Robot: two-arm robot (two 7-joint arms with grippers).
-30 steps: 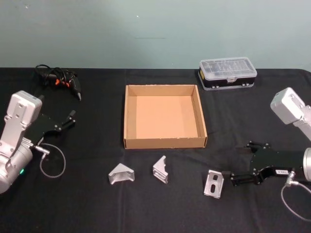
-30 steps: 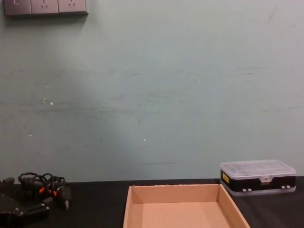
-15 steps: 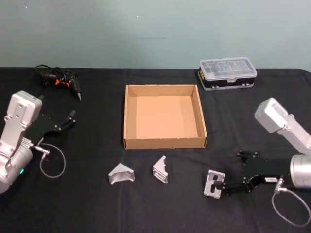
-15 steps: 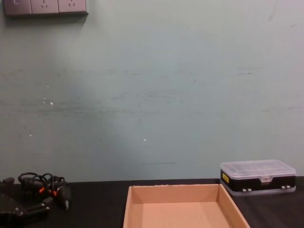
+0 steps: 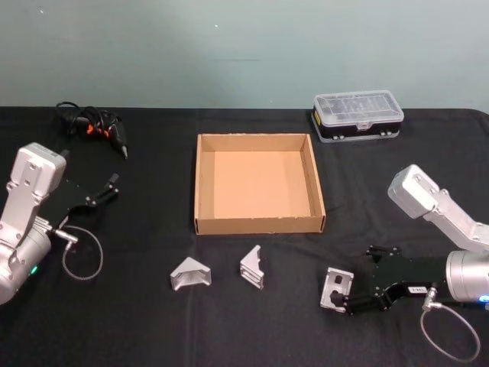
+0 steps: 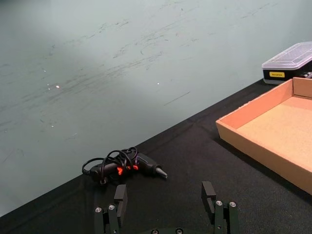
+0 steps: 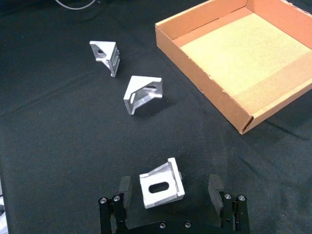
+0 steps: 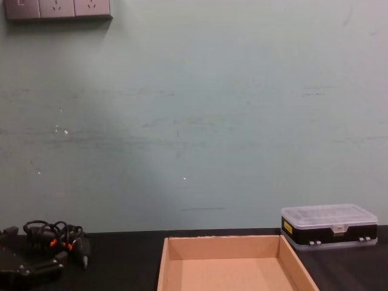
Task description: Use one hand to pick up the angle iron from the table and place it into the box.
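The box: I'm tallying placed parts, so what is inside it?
Only bare brown floor shows inside the box; the angle irons lie on the table outside it. In the head view its near wall hides a thin floor strip.

Bare table [image 5: 367, 199] lies between the rightmost angle iron [image 5: 337, 289] and the box [image 5: 260, 225], only its low wall intervening.

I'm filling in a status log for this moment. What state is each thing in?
right hand: open, fingers flanking the rightmost angle iron, not gripping.
rightmost angle iron: on the table, unlifted.
middle angle iron: on the table, untouched.
leftmost angle iron: on the table, untouched.
box: open-topped, empty.
left hand: open, idle at the table's left.
plastic case: lid shut.
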